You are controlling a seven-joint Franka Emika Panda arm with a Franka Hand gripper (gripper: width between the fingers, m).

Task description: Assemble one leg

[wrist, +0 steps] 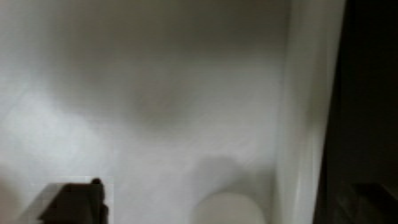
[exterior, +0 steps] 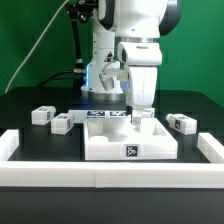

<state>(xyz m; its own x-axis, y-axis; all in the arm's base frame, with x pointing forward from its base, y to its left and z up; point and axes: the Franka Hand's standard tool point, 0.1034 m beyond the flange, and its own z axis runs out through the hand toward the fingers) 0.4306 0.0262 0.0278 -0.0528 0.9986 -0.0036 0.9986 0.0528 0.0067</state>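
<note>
Nearest you, a low white wall (exterior: 60, 172) runs across the front edge of the black counter (exterior: 20, 112).

Behind it, the claw (exterior: 140, 110) hangs from the white arm (exterior: 140, 40). It points straight down and sits right at the top face of the tabletop panel (exterior: 110, 140), towards the panel's back edge and a little to the exterior view's right of its middle. The claw is open and gripping nothing, though its tips merge with the white parts around them. In the wrist view a pale, blurred surface (wrist: 160, 100) fills almost everything, with two dark fingers (wrist: 71, 203) at the bottom edge of the picture, so the claw is very close to something white.

The panel lies flat in the middle of the counter, and you can see a single square tag (exterior: 131, 151) on the side facing you.

Out on the exterior view's left, the first leg (exterior: 42, 115) and the second leg (exterior: 62, 123) lie near each other on the counter, the second just beside the panel's corner. On the exterior view's right, the third leg (exterior: 180, 123) lies on the counter close to the panel's other side. All three are apart from the claw.
</note>
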